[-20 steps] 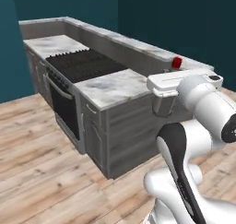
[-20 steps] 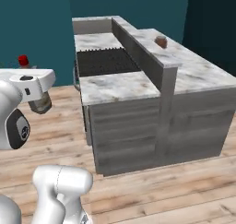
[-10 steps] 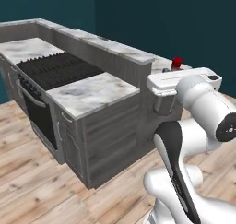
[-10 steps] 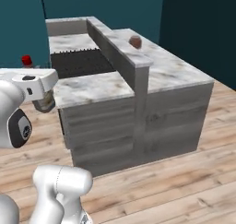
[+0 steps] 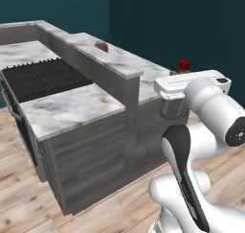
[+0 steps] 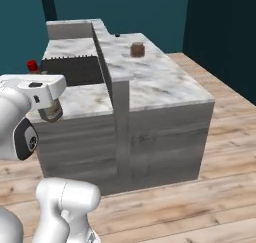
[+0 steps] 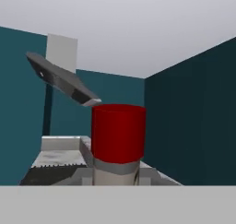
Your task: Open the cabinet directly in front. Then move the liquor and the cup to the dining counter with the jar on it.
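Above the hand [image 5: 173,113] — red-capped liquor [image 7: 118,144], upright.

Ahead I see a black ridged cooktop [image 5: 45,78] beneath a grey range hood [image 7: 62,80], above plank flooring [image 6: 220,187].

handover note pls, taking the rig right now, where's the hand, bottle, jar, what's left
Hand: raised beside the arm, shut on the bottle; red cap sticks up above it, seen in both base views.
Jar: stands on the dining counter, beside the higher ledge, ahead of the base.
Cup: cannot say where it is from these pictures.
Done: bottle picked up and carried to near the counter's end.
Left: set the bottle on the counter by the jar, then fetch the cup and do the same.
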Robot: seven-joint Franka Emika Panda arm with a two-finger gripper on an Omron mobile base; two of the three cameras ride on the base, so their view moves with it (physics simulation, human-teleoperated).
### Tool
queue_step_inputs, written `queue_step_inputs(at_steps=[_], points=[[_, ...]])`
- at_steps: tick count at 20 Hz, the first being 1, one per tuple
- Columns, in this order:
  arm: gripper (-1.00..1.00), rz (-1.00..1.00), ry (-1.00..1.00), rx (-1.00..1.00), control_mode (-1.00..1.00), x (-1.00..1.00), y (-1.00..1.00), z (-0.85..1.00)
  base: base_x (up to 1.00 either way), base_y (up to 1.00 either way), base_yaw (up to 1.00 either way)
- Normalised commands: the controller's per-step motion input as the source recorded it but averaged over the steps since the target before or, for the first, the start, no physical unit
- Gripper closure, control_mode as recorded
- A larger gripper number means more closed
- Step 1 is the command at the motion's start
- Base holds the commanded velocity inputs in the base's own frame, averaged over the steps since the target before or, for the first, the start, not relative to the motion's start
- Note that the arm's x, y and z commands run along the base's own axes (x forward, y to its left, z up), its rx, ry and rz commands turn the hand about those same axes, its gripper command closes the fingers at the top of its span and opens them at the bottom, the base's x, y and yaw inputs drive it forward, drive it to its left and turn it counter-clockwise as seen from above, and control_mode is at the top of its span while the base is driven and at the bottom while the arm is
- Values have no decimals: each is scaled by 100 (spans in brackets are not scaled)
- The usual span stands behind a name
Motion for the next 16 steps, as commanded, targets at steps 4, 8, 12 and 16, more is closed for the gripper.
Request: queue_step_inputs(at_steps=[4, 8, 12, 16], points=[[100, 0, 0, 0, 100, 0, 0, 0, 46, -100, 19], [100, 0, 0, 0, 100, 0, 0, 0, 31, -100, 10], [100, 0, 0, 0, 100, 0, 0, 0, 24, -100, 1], [100, 0, 0, 0, 100, 0, 0, 0, 33, -100, 0]])
